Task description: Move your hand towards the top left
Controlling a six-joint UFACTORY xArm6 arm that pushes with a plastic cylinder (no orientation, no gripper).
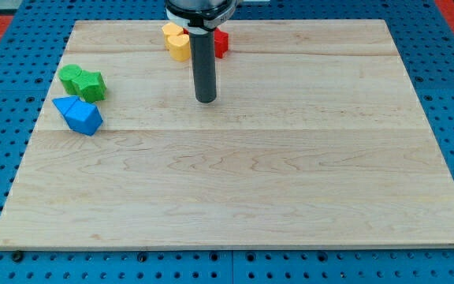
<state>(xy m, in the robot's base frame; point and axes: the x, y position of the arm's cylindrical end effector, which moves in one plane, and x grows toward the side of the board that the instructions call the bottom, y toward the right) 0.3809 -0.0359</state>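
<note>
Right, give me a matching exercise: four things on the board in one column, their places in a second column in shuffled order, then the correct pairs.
Things:
1. green block
2. blue block
3. red block
4. my tip

Places:
A. at the view's top, just right of the rod, partly hidden by it
B. on bare wood below the yellow block, touching no block
C. near the board's left edge, uppermost of the four blocks there
D. near the board's left edge, directly below its neighbour

Pairs: 1-C, 2-D, 3-A, 4-B
</note>
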